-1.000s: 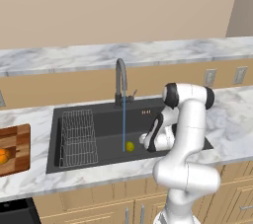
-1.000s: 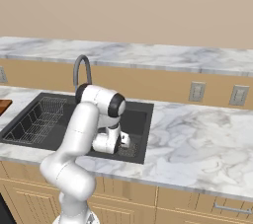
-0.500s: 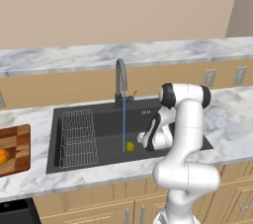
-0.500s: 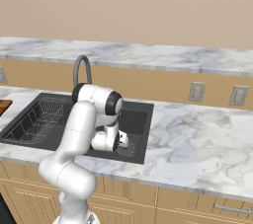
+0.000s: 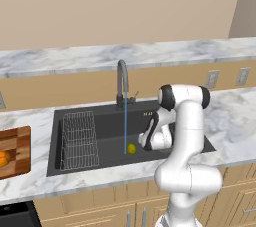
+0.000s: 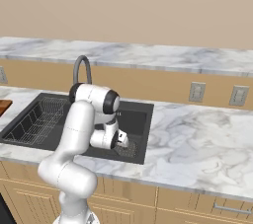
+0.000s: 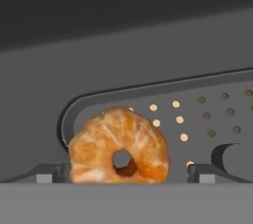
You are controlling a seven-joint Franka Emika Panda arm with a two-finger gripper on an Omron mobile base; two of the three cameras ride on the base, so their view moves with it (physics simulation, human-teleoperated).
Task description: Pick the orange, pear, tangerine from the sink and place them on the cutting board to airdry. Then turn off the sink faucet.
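Tool (image 7: 121, 171) lower, astride tangerine (image 7: 118, 145)

Marble counter (image 5: 235, 106), wall outlets (image 6: 197, 91)

Pear (image 5: 131, 148) in sink (image 5: 100, 121) under faucet (image 5: 122, 82); tangerine (image 7: 118, 146) on drain grate (image 7: 207, 114).

White glossy arm (image 5: 187, 136) showing rounded, tube-like segments, smooth plastic look. Dark grey to black rings sitting at the joints, clearest at the big elbow joint where a dark band is capping the left end and another the right end. Lower segments bulging into a fat white base column. Hand (image 5: 146, 140) showing white housing with dark trim and dark finger parts. In the hand view, two small dark grey finger tips (image 7: 45, 173) poking up, blocky and squared. No cables, screws or markings showing.
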